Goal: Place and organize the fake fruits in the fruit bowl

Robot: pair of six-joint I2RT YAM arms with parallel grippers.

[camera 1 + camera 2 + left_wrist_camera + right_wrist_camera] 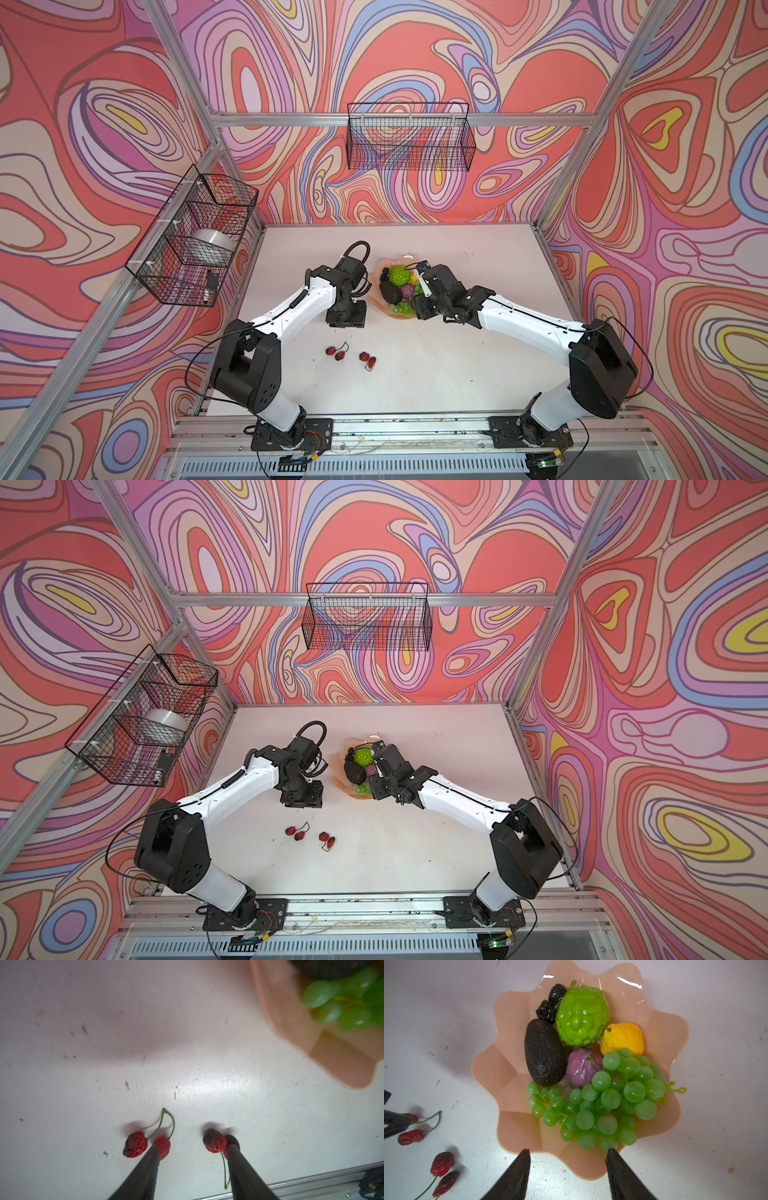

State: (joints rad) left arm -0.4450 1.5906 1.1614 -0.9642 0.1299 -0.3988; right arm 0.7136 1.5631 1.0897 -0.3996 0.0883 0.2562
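Nearest, on the table (pixel 187 1053): red cherry pair (pixel 136 1145) past one fingertip of the spread, empty left pincer (pixel 193 1150), darker cherry pair (pixel 214 1142) past the other. Farther, under the spread, empty right pincer (pixel 568 1152): fruit bowl (pixel 508 1068) holding grape bunch (pixel 610 1097), avocado (pixel 544 1053), purple ball (pixel 581 1068), lemon (pixel 623 1038), bumpy green ball (pixel 581 1016), black cherries (pixel 550 1005).

White table (pixel 457 353), scuffed and speckled. Pink bowl (pixel 512 1068) stands near its middle. Left cherry pair (pixel 336 353) and right cherry pair (pixel 368 360) lie near each other, between bowl and front edge.
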